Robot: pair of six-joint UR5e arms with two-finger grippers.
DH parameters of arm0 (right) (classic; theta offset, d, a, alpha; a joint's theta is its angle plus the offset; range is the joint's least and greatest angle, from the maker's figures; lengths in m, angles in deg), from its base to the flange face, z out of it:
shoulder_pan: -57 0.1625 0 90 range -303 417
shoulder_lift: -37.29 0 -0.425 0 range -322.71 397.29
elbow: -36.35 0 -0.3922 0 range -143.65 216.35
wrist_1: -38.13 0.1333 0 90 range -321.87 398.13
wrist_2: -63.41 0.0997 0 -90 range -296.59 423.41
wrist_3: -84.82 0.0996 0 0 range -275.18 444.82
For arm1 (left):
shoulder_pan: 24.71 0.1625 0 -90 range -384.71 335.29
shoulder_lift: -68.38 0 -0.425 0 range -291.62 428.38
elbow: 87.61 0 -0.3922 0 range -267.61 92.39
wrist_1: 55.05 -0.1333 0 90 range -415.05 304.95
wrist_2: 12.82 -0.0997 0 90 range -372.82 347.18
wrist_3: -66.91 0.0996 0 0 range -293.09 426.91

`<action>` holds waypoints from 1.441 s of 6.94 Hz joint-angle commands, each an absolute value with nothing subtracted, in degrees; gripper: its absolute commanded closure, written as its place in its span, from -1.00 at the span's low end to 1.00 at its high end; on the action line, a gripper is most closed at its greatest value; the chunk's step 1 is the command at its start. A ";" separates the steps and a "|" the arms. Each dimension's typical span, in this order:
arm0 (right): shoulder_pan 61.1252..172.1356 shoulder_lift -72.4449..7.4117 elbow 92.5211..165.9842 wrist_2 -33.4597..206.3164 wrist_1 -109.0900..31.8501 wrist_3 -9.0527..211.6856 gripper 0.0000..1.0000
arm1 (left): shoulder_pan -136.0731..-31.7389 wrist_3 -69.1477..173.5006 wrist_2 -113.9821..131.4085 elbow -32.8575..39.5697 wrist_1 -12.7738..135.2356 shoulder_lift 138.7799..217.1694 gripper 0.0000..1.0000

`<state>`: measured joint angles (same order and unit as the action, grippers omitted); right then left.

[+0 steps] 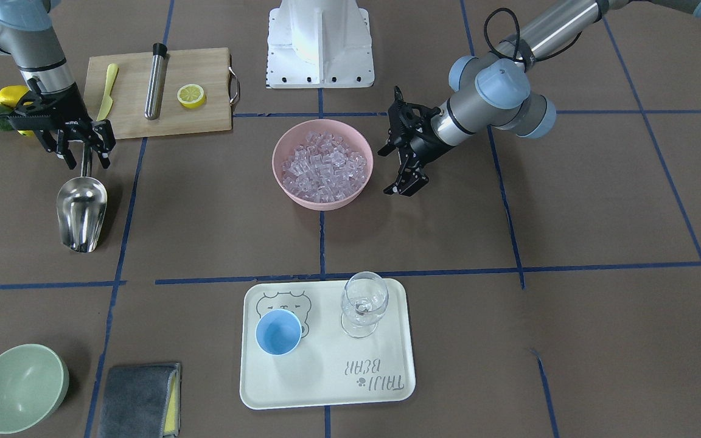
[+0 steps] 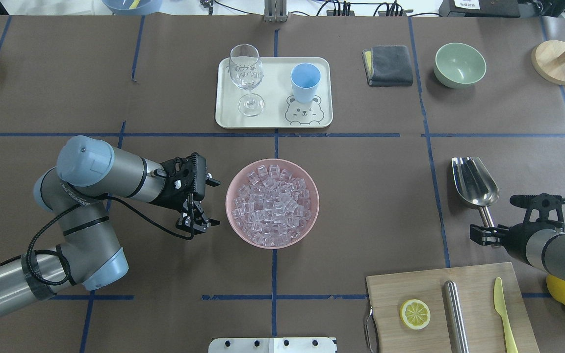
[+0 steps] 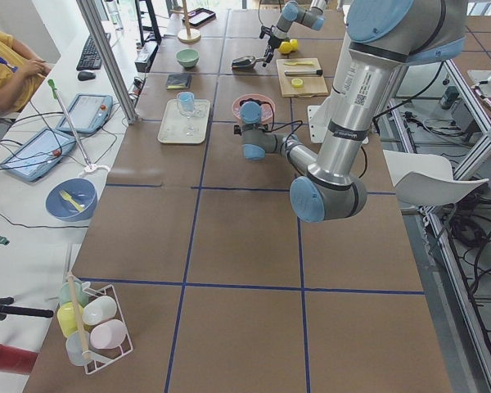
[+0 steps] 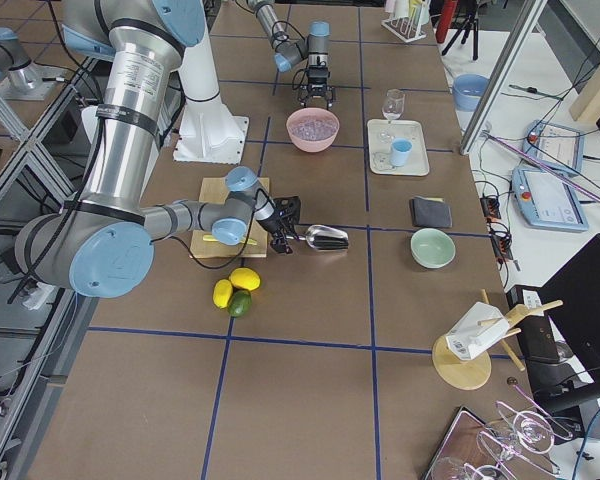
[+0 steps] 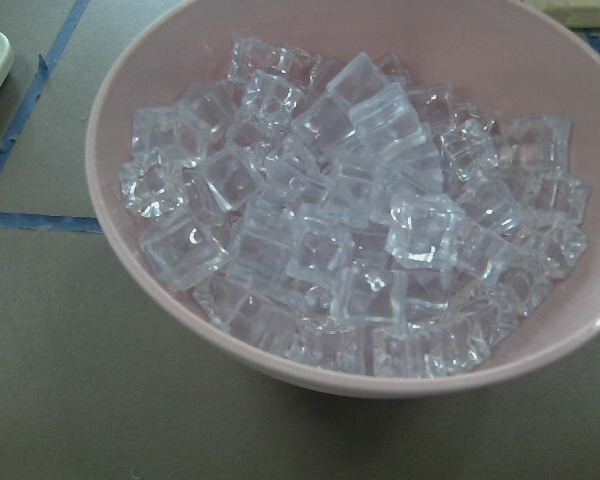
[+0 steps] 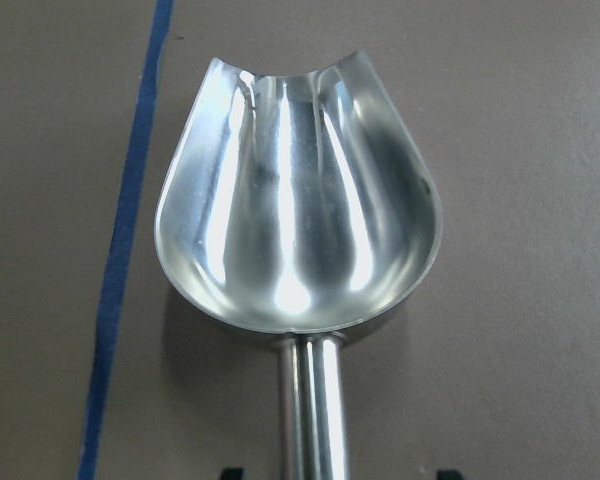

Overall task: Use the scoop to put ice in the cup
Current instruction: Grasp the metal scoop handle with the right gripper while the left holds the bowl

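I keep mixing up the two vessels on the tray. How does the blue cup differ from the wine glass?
The cup is opaque light blue, while the wine glass is clear. The cup is short and stemless. The wine glass is taller, on a thin stem and round foot. Both stand upright on the tray, apart from each other.

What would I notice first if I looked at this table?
A pink bowl heaped with glassy ice sits mid-table, with the open left gripper just beside it. On the robot's right lies the shiny scoop, empty, its handle between the open fingers of the right gripper. Farther out, a little blue cup stands on a cream tray beside a wine glass.
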<state>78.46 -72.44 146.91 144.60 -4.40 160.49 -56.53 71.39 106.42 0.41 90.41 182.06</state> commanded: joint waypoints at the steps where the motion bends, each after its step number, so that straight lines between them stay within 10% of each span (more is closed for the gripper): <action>1: 78.53 -72.92 147.70 143.75 -4.24 160.14 1.00 | -56.53 71.39 106.45 0.54 90.41 182.11 -1.00; 10: 83.61 -75.22 162.55 155.06 -5.03 123.80 1.00 | -56.00 71.48 106.36 0.28 90.50 182.46 -1.00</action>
